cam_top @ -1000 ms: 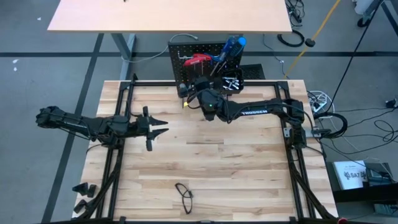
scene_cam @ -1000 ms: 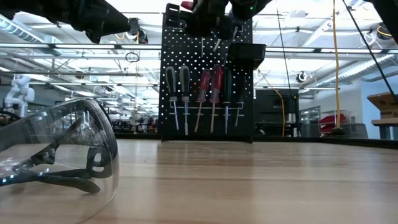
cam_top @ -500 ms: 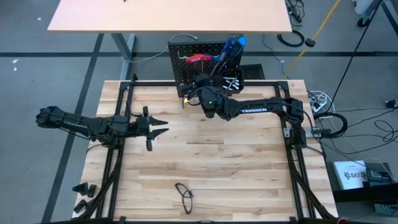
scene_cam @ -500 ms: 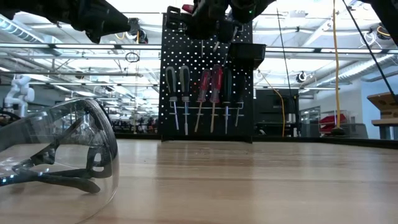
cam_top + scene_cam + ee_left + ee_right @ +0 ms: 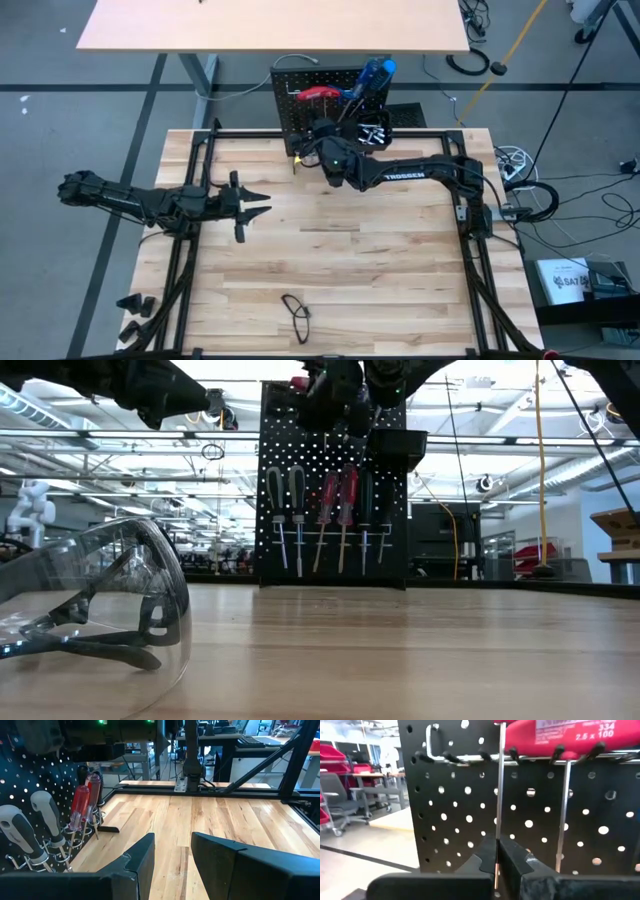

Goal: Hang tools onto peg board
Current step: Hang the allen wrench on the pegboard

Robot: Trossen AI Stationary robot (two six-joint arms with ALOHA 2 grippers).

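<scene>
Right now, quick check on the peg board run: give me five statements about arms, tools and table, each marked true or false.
1. The right gripper is up at the peg board, its jaws shut on a thin metal rod. True.
2. The left gripper is holding a screwdriver. False: its jaws are apart and empty, over the table's left side.
3. Safety glasses lie on the table near its front edge. True.
4. The peg board has no tools on it yet. False: a row of screwdrivers already hangs on its front.
5. The rod hangs from a red handle resting on the hooks. True.
</scene>
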